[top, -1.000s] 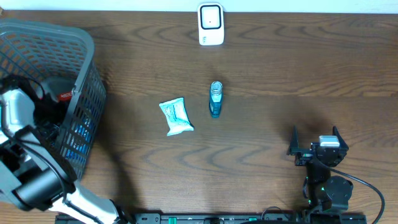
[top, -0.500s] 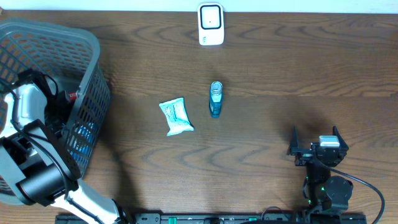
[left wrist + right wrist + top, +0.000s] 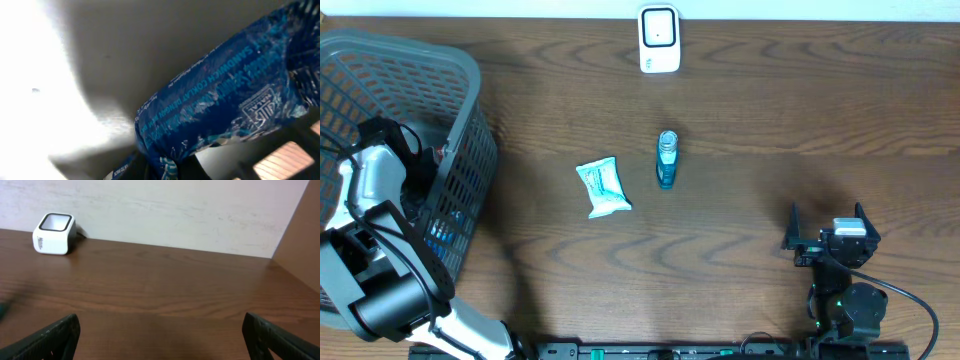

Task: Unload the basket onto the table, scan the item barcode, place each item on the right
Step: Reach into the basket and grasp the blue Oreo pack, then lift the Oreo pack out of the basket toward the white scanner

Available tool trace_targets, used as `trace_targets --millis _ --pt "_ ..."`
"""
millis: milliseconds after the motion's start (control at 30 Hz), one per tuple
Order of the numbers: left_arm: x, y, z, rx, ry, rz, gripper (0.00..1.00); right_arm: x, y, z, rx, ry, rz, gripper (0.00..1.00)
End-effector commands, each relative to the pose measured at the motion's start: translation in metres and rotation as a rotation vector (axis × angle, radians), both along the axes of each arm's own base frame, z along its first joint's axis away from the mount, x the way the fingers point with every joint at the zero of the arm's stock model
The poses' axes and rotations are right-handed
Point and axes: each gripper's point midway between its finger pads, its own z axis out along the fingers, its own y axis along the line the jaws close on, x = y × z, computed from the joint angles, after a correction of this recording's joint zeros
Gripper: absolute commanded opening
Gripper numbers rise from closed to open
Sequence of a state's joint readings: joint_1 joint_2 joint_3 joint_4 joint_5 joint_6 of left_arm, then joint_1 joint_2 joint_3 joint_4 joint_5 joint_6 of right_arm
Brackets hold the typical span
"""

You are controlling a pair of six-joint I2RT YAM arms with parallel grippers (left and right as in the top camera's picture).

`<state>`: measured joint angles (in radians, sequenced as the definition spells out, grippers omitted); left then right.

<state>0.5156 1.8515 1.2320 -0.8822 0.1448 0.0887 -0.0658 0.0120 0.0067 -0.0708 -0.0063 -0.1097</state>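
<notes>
A dark wooden table (image 3: 770, 120) fills the overhead view. At its left end stands a large grey mesh basket (image 3: 470, 130). The left arm (image 3: 368, 185) bends over the rim and reaches down inside it. The left gripper (image 3: 412, 165) sits deep among the contents with its pincer closed to a narrow gap. Its fingers are hidden, but they grip the blue packet seen by the left wrist camera.

The right gripper (image 3: 162, 340) rests at the near right of the table, pincer spread wide and holding nothing.

The left wrist camera is filled by a shiny blue packet (image 3: 220, 110) with white print, lying in the basket right against the lens.

At mid-table a pale green tissue pack (image 3: 603, 188) lies flat, with a small blue bottle (image 3: 666, 160) just beside it on its right. A white scanner (image 3: 659, 40) stands at the far edge, well apart from both.
</notes>
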Motion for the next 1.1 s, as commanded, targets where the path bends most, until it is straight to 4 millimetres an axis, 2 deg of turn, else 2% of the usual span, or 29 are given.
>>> trace_targets --millis 0,200,300,433,500,533,700,800,867,967,1067 --pt "-0.033 0.025 -0.023 0.132 0.174 0.042 0.07 0.000 0.001 0.000 0.011 -0.001 0.003 0.99" --pt "-0.020 0.045 0.012 0.224 0.148 0.101 0.07 0.000 0.001 0.000 0.011 -0.001 0.002 0.99" --pt "-0.006 0.053 0.046 0.257 0.084 0.124 0.07 0.000 0.001 0.000 0.011 -0.001 0.003 0.99" --pt "0.006 0.060 0.097 0.309 -0.021 0.143 0.07 0.000 0.001 0.000 0.011 -0.001 0.003 0.99" --pt "0.010 0.063 0.132 0.345 -0.100 0.177 0.07 0.000 0.001 0.000 0.011 -0.001 0.003 0.99" --pt "0.010 0.063 0.139 0.353 -0.118 0.187 0.07 0.000 0.001 0.000 0.011 -0.001 0.003 0.99" --pt "0.005 0.058 0.220 0.424 -0.352 0.307 0.07 0.000 0.001 0.000 0.011 -0.001 0.003 0.99" --pt "-0.004 0.042 0.267 0.431 -0.514 0.312 0.07 0.000 0.001 0.000 0.011 -0.001 0.003 0.99" --pt "-0.013 0.024 0.296 0.411 -0.627 0.296 0.07 0.000 0.001 0.000 0.011 -0.001 0.002 0.99" --pt "-0.021 -0.017 0.333 0.298 -0.813 0.223 0.07 0.000 0.001 0.000 0.011 -0.001 0.003 0.99" --pt "-0.025 -0.072 0.364 0.101 -0.985 0.079 0.07 0.000 0.001 0.000 0.011 -0.001 0.003 0.99"
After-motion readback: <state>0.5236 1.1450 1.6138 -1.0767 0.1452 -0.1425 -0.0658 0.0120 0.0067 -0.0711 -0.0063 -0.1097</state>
